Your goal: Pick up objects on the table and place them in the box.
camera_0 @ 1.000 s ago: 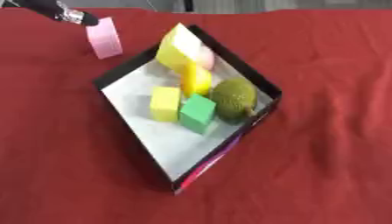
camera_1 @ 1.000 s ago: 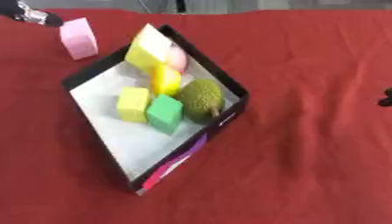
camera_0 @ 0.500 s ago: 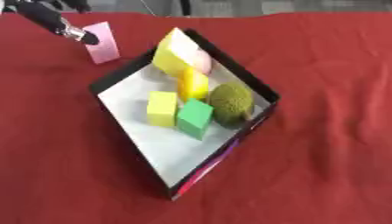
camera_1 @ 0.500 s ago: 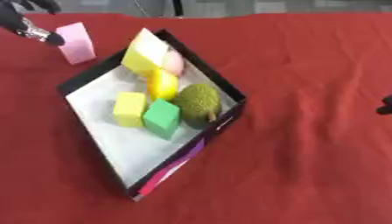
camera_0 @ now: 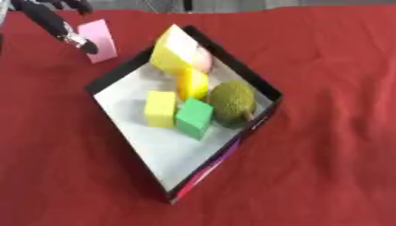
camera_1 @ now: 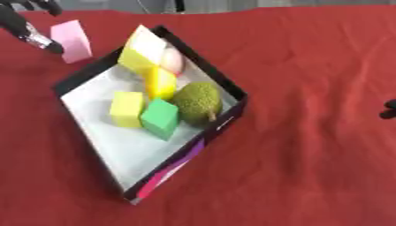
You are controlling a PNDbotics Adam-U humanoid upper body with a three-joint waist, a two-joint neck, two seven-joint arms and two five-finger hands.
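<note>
Near the far left corner of the red tabletop point(camera_0: 333, 145), the left hand point(camera_0: 54, 20) is open at a pink block point(camera_0: 98, 39), not yet gripping it; the block stands tilted, just beside the far left wall of the box point(camera_0: 263, 88) and outside it. Inside the box (white-floored, set askew) lie a large yellow block point(camera_0: 172, 52), a pink ball point(camera_0: 201, 62), a yellow cube point(camera_0: 161, 108), a green cube point(camera_0: 195, 118) and a bumpy green fruit point(camera_0: 232, 101). The right hand point(camera_1: 389, 109) shows only as a dark tip at the right edge; its fingers cannot be judged.
</note>
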